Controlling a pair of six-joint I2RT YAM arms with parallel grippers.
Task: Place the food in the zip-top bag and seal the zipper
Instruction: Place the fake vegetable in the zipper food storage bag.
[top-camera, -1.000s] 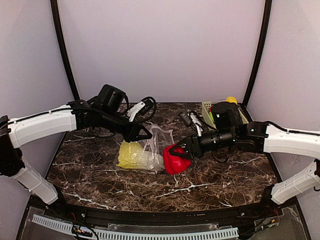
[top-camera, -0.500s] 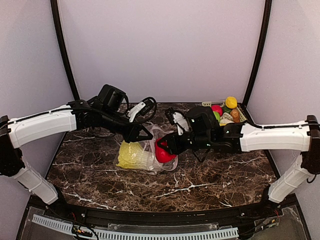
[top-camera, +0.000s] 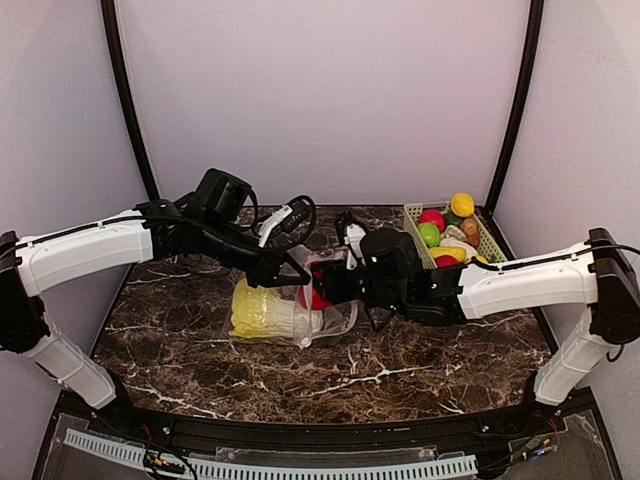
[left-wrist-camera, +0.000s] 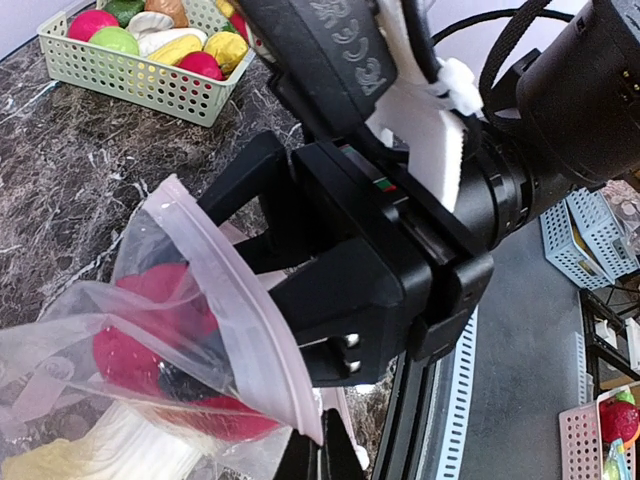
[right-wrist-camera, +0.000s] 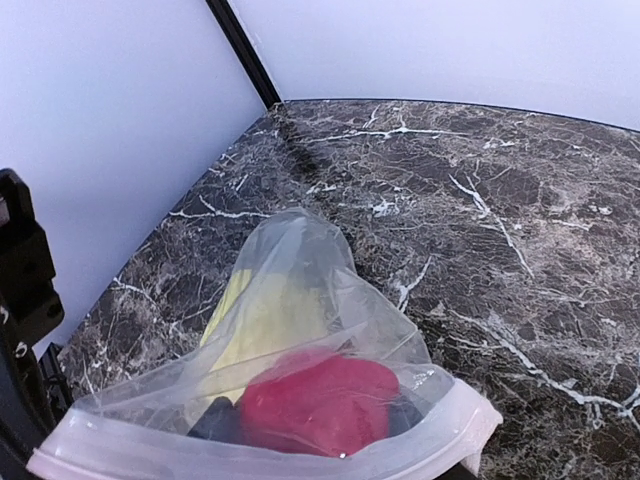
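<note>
Right wrist view: the right gripper (right-wrist-camera: 308, 418) pinches the red plastic toy food (right-wrist-camera: 330, 390) just inside the clear floppy zip-top bag (right-wrist-camera: 290, 260) on the dark marble surface (right-wrist-camera: 520, 200). The left gripper (top-camera: 287, 268) clamps the pink-white zipper strip (left-wrist-camera: 240, 320), lifting the mouth. Push further left before releasing, lest it roll out.

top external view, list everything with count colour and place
zip-top bag: one, clear, table centre, mouth open
zipper: one, pink-white, along the bag's mouth, unsealed
cabbage: one, yellow, inside the bag
red piece: one, red, inside the bag mouth
basket: one, light green, far right corner
basket foods: several, mixed colours, in the basket
table: one, dark marble
left end effector: one, black, pinching the bag's edge
right end effector: one, black, gripping the red piece
</note>
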